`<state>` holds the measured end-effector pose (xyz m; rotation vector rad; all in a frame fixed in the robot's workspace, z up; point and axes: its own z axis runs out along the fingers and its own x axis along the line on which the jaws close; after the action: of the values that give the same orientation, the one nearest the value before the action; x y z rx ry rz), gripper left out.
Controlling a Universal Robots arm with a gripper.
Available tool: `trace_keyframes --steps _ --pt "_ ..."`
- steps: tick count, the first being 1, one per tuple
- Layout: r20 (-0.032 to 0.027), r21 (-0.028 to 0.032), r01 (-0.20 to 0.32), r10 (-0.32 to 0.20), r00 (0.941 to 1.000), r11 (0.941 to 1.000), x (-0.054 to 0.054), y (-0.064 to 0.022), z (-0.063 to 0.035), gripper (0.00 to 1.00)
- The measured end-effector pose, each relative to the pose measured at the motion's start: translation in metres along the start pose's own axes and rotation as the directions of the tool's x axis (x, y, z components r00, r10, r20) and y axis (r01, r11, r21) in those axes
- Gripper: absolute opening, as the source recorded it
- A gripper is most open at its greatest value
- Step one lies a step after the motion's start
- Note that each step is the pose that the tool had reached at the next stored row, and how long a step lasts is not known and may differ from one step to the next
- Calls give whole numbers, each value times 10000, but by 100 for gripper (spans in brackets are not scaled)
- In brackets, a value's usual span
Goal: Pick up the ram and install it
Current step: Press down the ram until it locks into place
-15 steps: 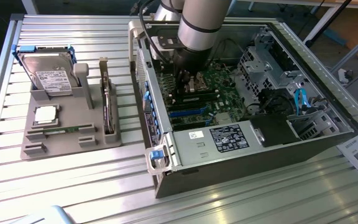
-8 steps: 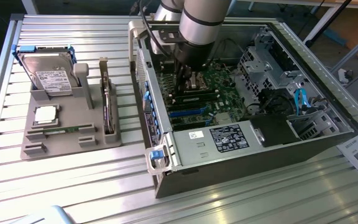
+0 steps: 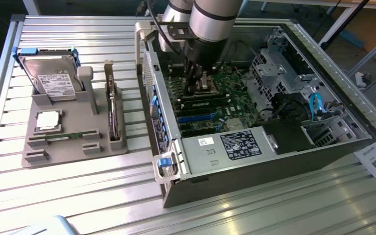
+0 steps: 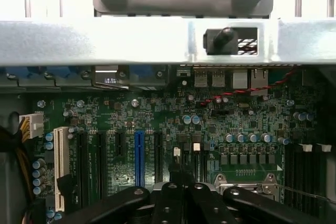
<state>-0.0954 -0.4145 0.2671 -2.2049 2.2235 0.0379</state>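
The ram [image 3: 66,136] looks like a thin green stick lying in a front slot of the grey holder [image 3: 77,122], on the exterior view's left, far from my gripper. My gripper [image 3: 198,88] hangs inside the open computer case [image 3: 253,147], low over the green motherboard [image 3: 234,105] near the processor socket. In the wrist view its black fingers [image 4: 168,203] stand pressed together above the board, and I see nothing between them. Dark memory slots [image 4: 310,177] with white clips lie off to one side of the socket [image 4: 247,182].
The holder also carries a hard drive [image 3: 52,78], a square silvery chip [image 3: 48,120] and a tall dark card [image 3: 113,115]. The case's metal side wall [image 3: 152,93] stands between holder and board. A power supply [image 3: 240,144] and drive cage [image 3: 279,63] crowd the case.
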Motion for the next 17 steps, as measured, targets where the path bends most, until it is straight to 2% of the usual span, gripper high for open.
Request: trace_keyframes --steps 13,17 --pt "-32 1 -1 1 10000 10000 -5 2 -189 10" --pt "-70 0 0 0 10000 10000 -7 3 -258 10"
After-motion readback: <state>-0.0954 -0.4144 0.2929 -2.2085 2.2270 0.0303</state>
